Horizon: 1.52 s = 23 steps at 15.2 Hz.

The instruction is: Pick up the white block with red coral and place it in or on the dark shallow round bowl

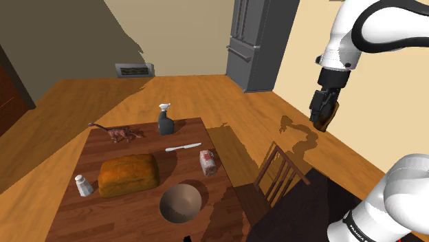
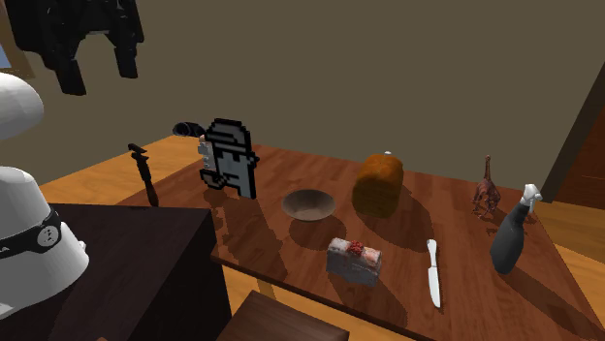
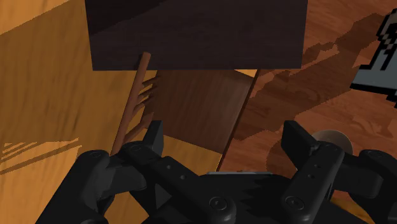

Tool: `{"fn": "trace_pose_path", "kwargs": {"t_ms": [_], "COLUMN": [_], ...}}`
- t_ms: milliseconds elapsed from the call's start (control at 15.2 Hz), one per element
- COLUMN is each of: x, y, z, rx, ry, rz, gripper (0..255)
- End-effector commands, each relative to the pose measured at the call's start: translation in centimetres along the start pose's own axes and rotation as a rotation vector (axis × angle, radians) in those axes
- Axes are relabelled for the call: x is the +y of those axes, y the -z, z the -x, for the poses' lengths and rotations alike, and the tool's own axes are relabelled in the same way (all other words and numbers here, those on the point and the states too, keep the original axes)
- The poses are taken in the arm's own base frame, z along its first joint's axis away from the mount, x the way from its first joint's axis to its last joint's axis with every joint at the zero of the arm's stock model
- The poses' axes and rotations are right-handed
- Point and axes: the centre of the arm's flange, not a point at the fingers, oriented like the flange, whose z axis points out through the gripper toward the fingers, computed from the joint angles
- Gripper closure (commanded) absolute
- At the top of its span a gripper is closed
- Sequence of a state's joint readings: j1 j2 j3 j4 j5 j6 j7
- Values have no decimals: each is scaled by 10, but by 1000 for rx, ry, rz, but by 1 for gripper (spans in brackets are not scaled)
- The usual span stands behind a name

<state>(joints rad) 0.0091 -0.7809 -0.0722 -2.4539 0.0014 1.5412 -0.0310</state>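
1. End effector (image 3: pixel 224 143): all black and blocky, with two fingers (image 3: pixel 153 137) standing wide apart. Nothing lies between them.
2. Position: in the shoulder view it hangs high off the tabletop's (image 1: pixel 148 146) right side, over the floor, well apart from every item on the tabletop.
3. Directly beneath, in the wrist view: one chair (image 3: pixel 191 105) of reddish-brown wood with a slatted back and a flat seat, beside the dark, flat-topped stand (image 3: pixel 197 32).
4. Tabletop: one rectangular surface of dark, glossy wood grain.
5. Block (image 1: pixel 209 163): one small box shape, white-grey with a red, bumpy patch on top. It sits on the tabletop near the edge that faces the chair, between the knife (image 1: pixel 183 147) and the bowl (image 1: pixel 181 203), touching neither.
6. Bowl: one, round and shallow, brown-grey with a smooth inside. It is upright and has nothing in it.
7. Knife: one, pale and slim, lying flat.
8. Loaf (image 1: pixel 128 174): one, golden brown with a rough crust, beside the bowl.
9. Bottle (image 1: pixel 165 122): one dark grey spray bottle with a white trigger head, upright.
10. Dinosaur (image 1: pixel 122 134): one small reddish-brown figure near the bottle.
11. Shaker (image 1: pixel 83 185): one, white and upright, beside the loaf.
12. Figure (image 2: pixel 231 160): one flat, pixel-edged shape in black and grey, standing at the tabletop's end nearest the stand.
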Motion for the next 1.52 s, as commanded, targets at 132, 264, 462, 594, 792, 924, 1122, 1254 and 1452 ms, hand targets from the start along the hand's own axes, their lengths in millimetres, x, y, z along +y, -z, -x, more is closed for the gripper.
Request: {"fn": "trace_pose_path", "kwargs": {"t_ms": [132,264,462,594,792,924,1122,1254,1452], "x": [-7,-14,-25,-31,-42,-48,-58,-65,-74], "y": [-15,-30,-53,-69,-92,-107,-130,-146,-170], "z": [-21,-42,-73,-93,-125,-145,-176,-197,-228], "rx": [-3,-7,-12,-15,-20,-23,-28,-31,-36], "ry": [-5,-10,-17,-22,-29,-34,-41,-46,-54], "rz": [-2,-5,-9,-11,-15,-17,-21,-23,-27], "gripper": [0,0,0,0,0,0,0,0,0]}}
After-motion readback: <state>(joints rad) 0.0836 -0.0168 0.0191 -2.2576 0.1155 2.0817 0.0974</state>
